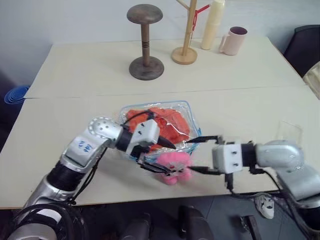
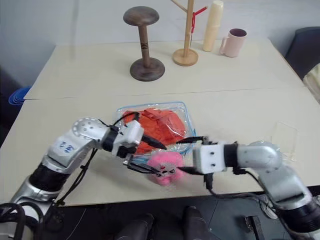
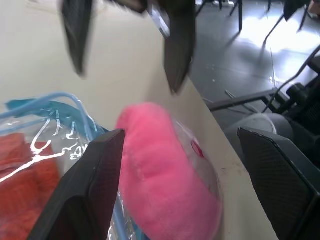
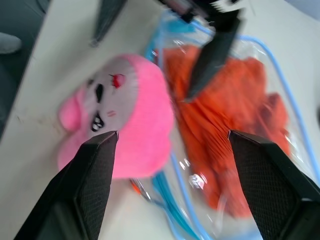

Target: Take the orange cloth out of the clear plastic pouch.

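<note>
We see the table (image 1: 60, 70) stretch wide behind the clear plastic pouch (image 1: 192, 117), which lies near the front edge with the orange cloth (image 1: 167, 122) inside it. The pink plush (image 1: 172, 165) sits against the pouch's near side, right at the table's edge. Our left gripper (image 1: 157, 156) and right gripper (image 1: 196, 153) both stand with fingers spread, holding nothing, flanking the plush. The left arm hides part of the pouch.

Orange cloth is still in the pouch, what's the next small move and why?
Probably close the open left gripper on the pink plush to move it away from the clear plastic pouch. The orange cloth lies inside, the pink plush sits against the pouch's near edge, and the right gripper is open, holding nothing.
</note>
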